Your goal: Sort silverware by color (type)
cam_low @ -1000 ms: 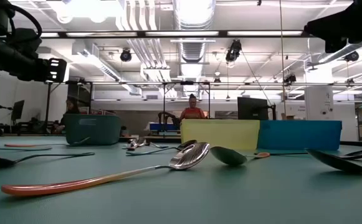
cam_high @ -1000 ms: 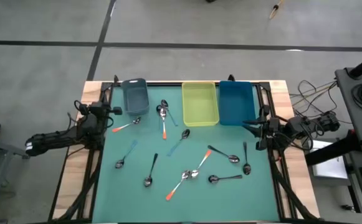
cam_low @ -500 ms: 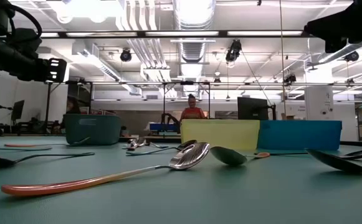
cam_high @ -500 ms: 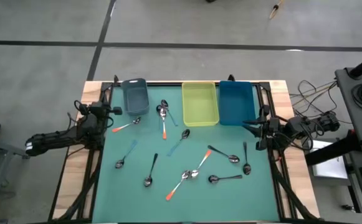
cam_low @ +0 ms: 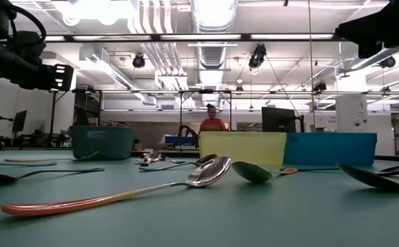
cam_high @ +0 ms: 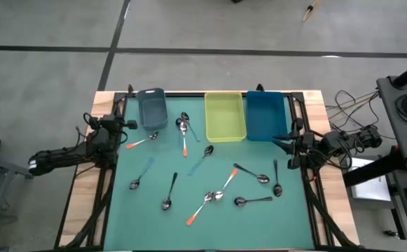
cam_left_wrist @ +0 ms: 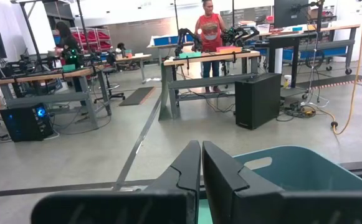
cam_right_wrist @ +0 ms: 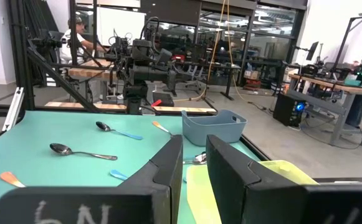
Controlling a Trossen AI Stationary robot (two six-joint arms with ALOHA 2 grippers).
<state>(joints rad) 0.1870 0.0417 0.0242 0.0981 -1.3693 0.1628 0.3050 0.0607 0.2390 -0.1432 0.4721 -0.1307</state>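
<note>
Nothing moved from a second ago: the spoons stayed scattered across the green bench, none binned. The left gripper sat at the left edge, fingers closed; the right gripper waited opposite, fingers slightly apart.
</note>
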